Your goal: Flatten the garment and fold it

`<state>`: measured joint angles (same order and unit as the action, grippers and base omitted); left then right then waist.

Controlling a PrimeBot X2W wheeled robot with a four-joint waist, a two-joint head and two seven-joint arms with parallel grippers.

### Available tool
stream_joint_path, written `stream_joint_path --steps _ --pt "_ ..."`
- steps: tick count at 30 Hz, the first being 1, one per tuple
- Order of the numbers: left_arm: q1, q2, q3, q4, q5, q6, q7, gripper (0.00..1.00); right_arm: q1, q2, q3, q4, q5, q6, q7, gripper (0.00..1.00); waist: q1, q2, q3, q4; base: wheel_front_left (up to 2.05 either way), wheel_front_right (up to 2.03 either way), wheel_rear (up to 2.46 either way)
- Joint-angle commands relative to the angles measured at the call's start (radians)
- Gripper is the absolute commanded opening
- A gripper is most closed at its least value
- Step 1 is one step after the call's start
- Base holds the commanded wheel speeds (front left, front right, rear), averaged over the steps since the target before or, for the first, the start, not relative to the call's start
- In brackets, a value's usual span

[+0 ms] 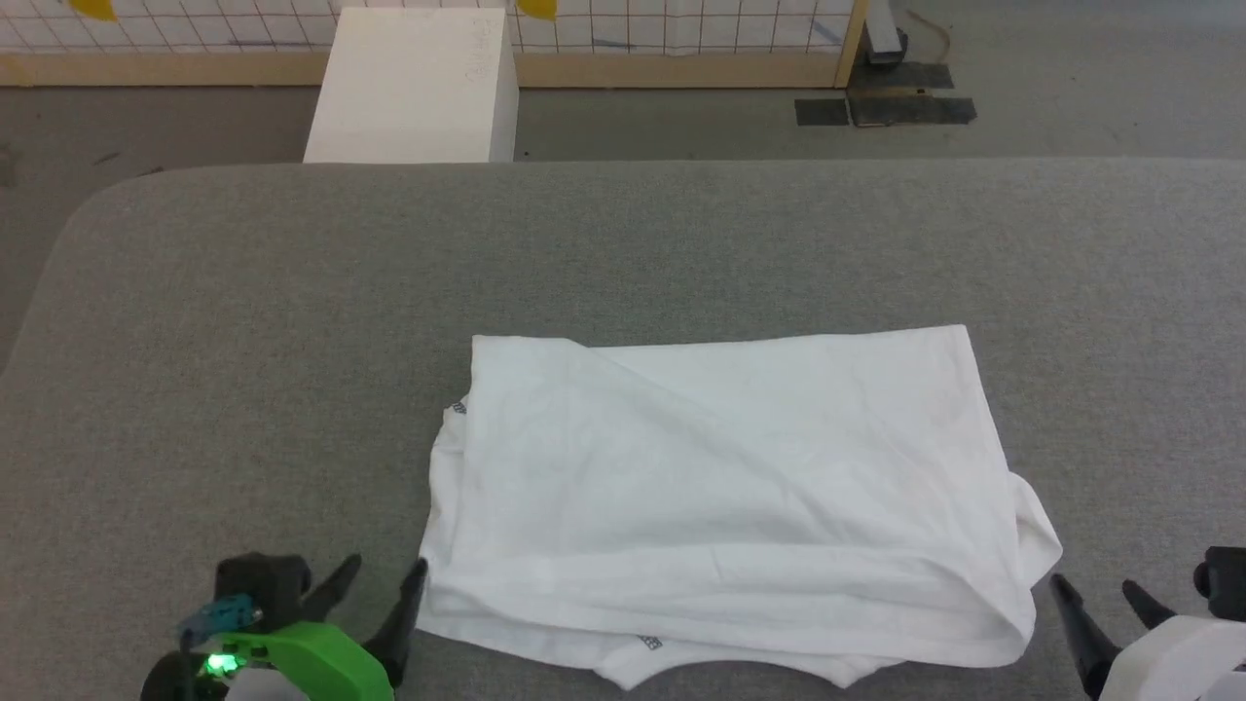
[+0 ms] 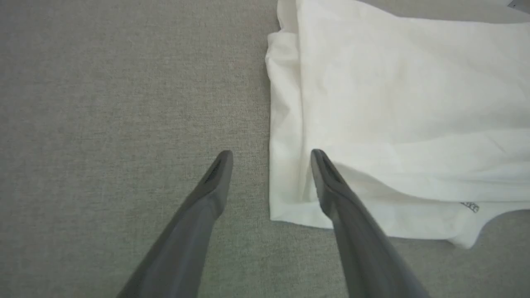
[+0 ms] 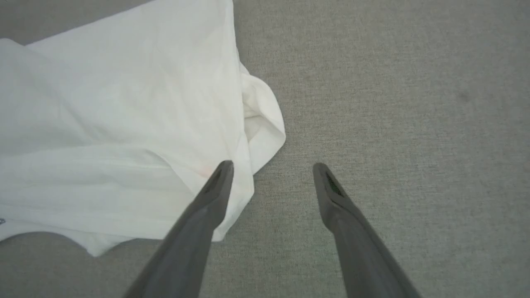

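Note:
The white garment (image 1: 730, 497) lies folded into a broad rectangle on the grey table, with bits of dark zigzag stitching showing at its left and near edges. My left gripper (image 1: 386, 572) stands open at the garment's near left corner, empty; in the left wrist view the left gripper (image 2: 271, 159) has one finger over the garment (image 2: 393, 107) edge and the other over bare table. My right gripper (image 1: 1090, 589) is open at the near right corner, holding nothing; in the right wrist view the right gripper (image 3: 273, 169) straddles the edge of the garment (image 3: 124, 124).
The grey cloth-covered table (image 1: 243, 321) stretches wide on all sides of the garment. Behind its far edge stands a rigid white box (image 1: 414, 88) on the floor, in front of a wire mesh fence with a wooden frame (image 1: 681, 68).

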<state>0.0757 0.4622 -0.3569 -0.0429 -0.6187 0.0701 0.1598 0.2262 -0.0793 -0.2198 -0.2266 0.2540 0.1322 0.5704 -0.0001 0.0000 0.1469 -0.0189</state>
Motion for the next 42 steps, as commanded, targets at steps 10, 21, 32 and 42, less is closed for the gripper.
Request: stream_joint_path --steps 10,21,32,42 --pt "-0.103 -0.065 0.070 0.028 0.130 0.065 -0.344 1.00 -0.124 0.027 -0.047 0.026 0.030 -0.002 -0.153 1.00 0.0001 0.0000 -0.015 0.023 0.00 0.00 0.00" --pt "-0.271 -0.201 0.165 0.110 0.250 0.044 -0.421 1.00 -0.350 0.029 -0.042 0.373 0.076 -0.002 -0.161 1.00 0.0001 0.0000 0.017 0.037 0.00 0.00 0.00" --pt "-0.289 -0.299 0.270 0.153 0.381 -0.033 -0.421 1.00 -0.463 0.029 0.008 0.580 0.023 -0.002 0.050 1.00 0.0001 0.0000 0.031 0.045 0.00 0.00 0.00" --pt "-0.272 -0.357 0.348 0.171 0.426 -0.091 -0.422 1.00 -0.444 0.029 0.041 0.573 0.118 -0.002 0.155 0.00 0.0001 0.0000 0.019 0.047 0.00 0.00 0.00"
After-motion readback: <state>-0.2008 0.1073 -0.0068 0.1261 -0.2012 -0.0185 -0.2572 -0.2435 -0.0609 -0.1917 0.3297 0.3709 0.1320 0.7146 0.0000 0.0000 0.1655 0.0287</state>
